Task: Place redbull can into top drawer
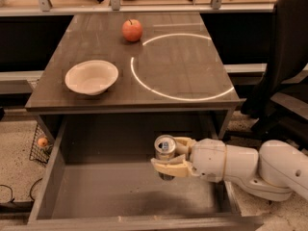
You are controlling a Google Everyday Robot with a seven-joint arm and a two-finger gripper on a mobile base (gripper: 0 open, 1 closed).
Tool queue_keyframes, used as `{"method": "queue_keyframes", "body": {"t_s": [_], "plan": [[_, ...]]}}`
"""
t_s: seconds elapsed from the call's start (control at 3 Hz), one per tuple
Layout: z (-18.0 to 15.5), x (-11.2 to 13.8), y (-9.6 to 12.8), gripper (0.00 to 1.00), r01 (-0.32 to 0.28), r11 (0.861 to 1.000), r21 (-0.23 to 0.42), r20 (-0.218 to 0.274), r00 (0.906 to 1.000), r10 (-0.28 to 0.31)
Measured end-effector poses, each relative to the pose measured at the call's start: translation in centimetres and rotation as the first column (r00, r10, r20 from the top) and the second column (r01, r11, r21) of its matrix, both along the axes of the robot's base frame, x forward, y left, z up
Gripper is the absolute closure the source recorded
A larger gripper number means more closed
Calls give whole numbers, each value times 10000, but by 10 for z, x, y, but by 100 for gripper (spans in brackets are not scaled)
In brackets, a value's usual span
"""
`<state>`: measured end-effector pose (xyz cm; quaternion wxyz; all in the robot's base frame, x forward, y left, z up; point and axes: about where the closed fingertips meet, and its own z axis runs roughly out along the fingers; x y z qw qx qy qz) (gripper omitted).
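Note:
My gripper (169, 159) is shut on the redbull can (165, 149), a slim silver can with a shiny pull-tab top. It holds the can upright over the right half of the open top drawer (96, 191), above the drawer's flat grey bottom. The white arm (240, 165) reaches in from the right, across the drawer's right side board. The can's lower end shows just below the fingers; I cannot tell whether it touches the drawer floor.
On the dark tabletop (183, 66) stand a white bowl (91, 76) at the left and a red apple (132, 30) at the back. A black office chair (284, 66) stands at the right. A wire basket (41, 143) sits on the floor at the left.

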<state>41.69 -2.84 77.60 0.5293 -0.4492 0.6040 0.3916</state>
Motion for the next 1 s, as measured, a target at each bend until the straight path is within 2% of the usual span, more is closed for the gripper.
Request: {"method": "queue_keyframes", "body": {"t_s": [0.33, 1.0], "plan": [[-22, 4, 36, 100, -311, 9995, -23, -242, 9992, 310], [-46, 26, 88, 100, -264, 9996, -72, -498, 9984, 260]]}}
